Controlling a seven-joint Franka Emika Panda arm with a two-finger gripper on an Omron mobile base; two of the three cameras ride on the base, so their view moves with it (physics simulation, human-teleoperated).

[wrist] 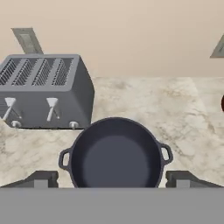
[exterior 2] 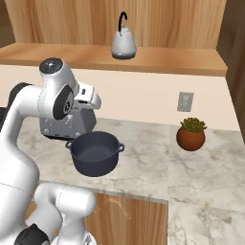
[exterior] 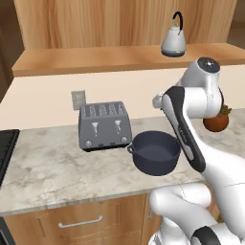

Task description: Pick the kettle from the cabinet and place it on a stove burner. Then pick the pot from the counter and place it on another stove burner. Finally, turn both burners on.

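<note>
Pale grey-beige marbled stone counter (wrist: 144, 100) across the whole scene, beige wall behind. Two-finger gripper (wrist: 112, 180) spread wide, gripping nothing, dark finger tips (wrist: 41, 179) set to either side of the wide round dark blue-grey pot (wrist: 116, 153) as seen from the hand, yet poised above it and not touching. Probably just a resting pose over the worktop and no approach, since the kettle comes first in the task. Pot upright, no lid, nothing inside, loop handles out to the sides, sitting near the counter's front edge just in front of the boxy grey four-slot toaster (wrist: 43, 87), close to it but apparently apart. Further out, the small silver-grey kettle with its thin black arched handle (exterior: 173, 43) upright on the open shelf of the light-brown wood-grain cabinet (exterior: 95, 60), well above the hand and untouched; handle arching over the top, likely the natural place to grasp, with open space around it on the shelf. Off to the right, a small terracotta plant pot with a green succulent (exterior 2: 190, 136) near the wall, well clear of the work. At the far left edge of the left base view, a dark corner of the black cooktop (exterior: 5, 148), level with the counter, burners themselves cut off. Nothing of the task done yet, judging by where kettle and pot stand; next move likely a lift of the hand towards the shelf.
</note>
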